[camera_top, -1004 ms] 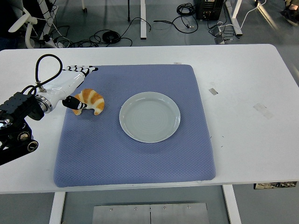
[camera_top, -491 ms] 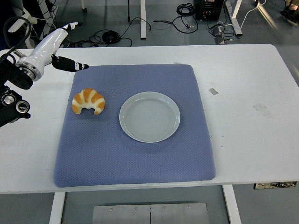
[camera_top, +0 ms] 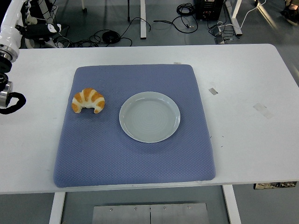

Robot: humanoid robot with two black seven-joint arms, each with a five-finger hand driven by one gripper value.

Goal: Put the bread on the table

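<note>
A golden croissant (camera_top: 88, 101) lies free on the left part of the blue mat (camera_top: 135, 158), just left of an empty pale plate (camera_top: 149, 116). My left hand (camera_top: 43, 29) is raised at the top left corner, well behind and to the left of the croissant. Its white shell is partly cut off by the picture's edge, and its dark fingers (camera_top: 51, 28) point right, relaxed, holding nothing. The right arm does not show.
The white table (camera_top: 247, 93) extends to the right of the mat, with small tape marks (camera_top: 262, 110) on it. Part of my left arm (camera_top: 7, 95) sits at the left edge over the table. Cables and table legs lie on the floor beyond.
My left hand has let go of the croissant and drawn up and back to the top left corner. The croissant stays where it was set on the mat.
</note>
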